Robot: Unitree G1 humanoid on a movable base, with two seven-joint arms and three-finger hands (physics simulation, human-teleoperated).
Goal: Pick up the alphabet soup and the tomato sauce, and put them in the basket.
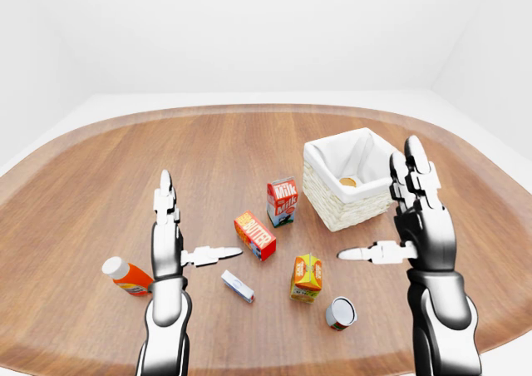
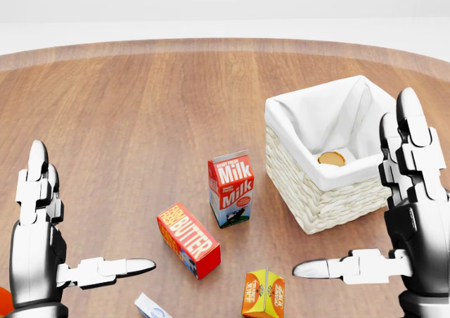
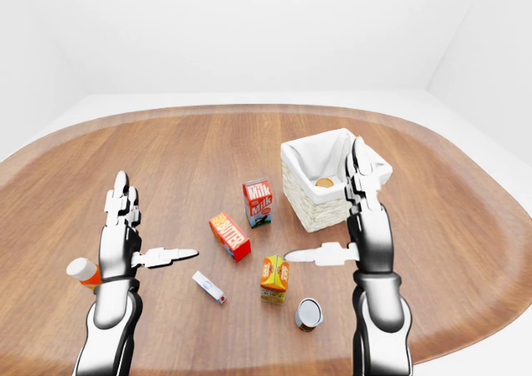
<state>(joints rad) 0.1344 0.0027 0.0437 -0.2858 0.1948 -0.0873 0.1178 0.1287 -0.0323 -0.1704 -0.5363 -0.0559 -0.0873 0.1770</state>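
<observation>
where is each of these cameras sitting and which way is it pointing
Head view: on the head, tilted down at the table; sees the basket, milk carton, both open hands at its lower corners.
Left-eye view: on the head, wider; whole table, left hand, right hand, can.
Right-eye view: on the head beside it; nearly the same scene.
All three share the basket, milk carton and butter box.

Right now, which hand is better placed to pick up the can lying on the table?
The right hand. It is open and is just to the right of the can in the left-eye view; the left hand is across the table, beyond the cartons.
</observation>
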